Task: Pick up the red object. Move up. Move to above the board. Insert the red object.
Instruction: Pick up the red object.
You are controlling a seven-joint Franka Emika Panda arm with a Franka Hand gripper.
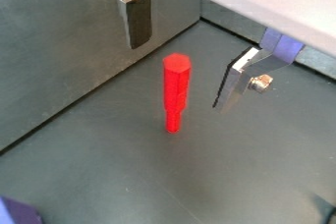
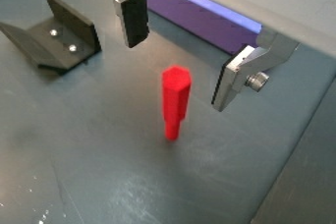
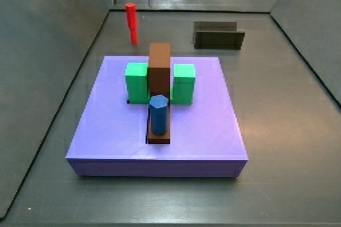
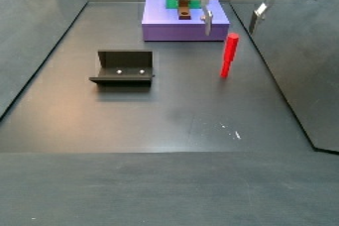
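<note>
End effector (image 2: 184, 56) hovers spread above the thin bright red rod-like peg (image 2: 175, 102), which stands upright on the dark floor, near the lavender-purple square board (image 3: 160, 131).

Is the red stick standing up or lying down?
Standing up. The red object stands on end on the dark floor, alone beside the board. The gripper hangs over it, jaws open and apart from it.

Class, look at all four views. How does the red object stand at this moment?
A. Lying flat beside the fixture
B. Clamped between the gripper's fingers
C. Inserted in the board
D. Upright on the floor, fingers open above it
D: the red object stands upright on the floor, off the board, with the gripper open above it and neither finger touching it.
</note>
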